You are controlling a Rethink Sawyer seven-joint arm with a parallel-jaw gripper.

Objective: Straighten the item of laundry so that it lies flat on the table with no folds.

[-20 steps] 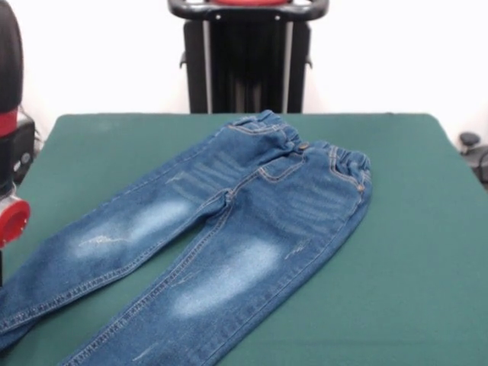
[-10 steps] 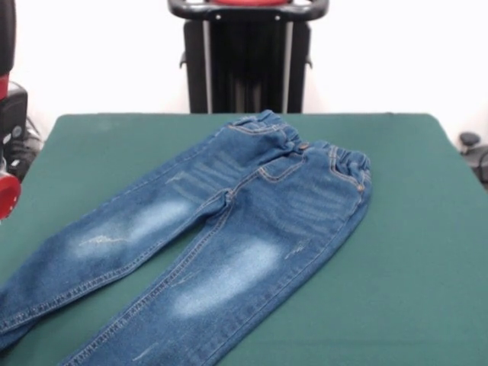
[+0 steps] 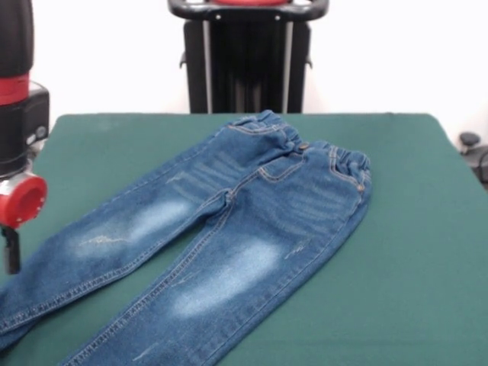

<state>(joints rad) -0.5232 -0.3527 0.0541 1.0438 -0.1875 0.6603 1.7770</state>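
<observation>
Jeans [image 3: 229, 236], blue denim, spread face-up on green table [image 3: 412, 252]. Elastic waistband [image 3: 320, 149] at far side, near middle; both legs run diagonally toward near left corner, apart, hems cut off by picture edge. Pale faded patches on thighs. Slight bunching at waistband, legs mostly flat. Red-and-black arm [image 3: 19, 137] at left edge, above left leg's lower part. Gripper [image 3: 11, 250] state: cannot tell, only dark tip visible.

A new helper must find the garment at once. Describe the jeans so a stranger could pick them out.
Start from the dark green table filling the front view. Across its middle lies the small pair of blue denim jeans, waistband toward the far edge, legs running to the near left corner. Pale faded thigh patches and orange-tan stitching mark them; nothing else lies on the green top.
</observation>
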